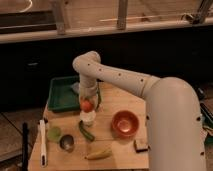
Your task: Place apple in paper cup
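Left of centre in the frame, the gripper (87, 101) is grasping the apple (87, 106) just above the paper cup (88, 118) on the surface (120, 152), a release best made by centring the fruit over the rim and lowering gently, lest the cup tip.

Dim feed on my end: warm light on the table (122, 152), dark band behind, glare upper left. All soft, even the gripper (86, 100) mid-left clamped on the apple (87, 106).
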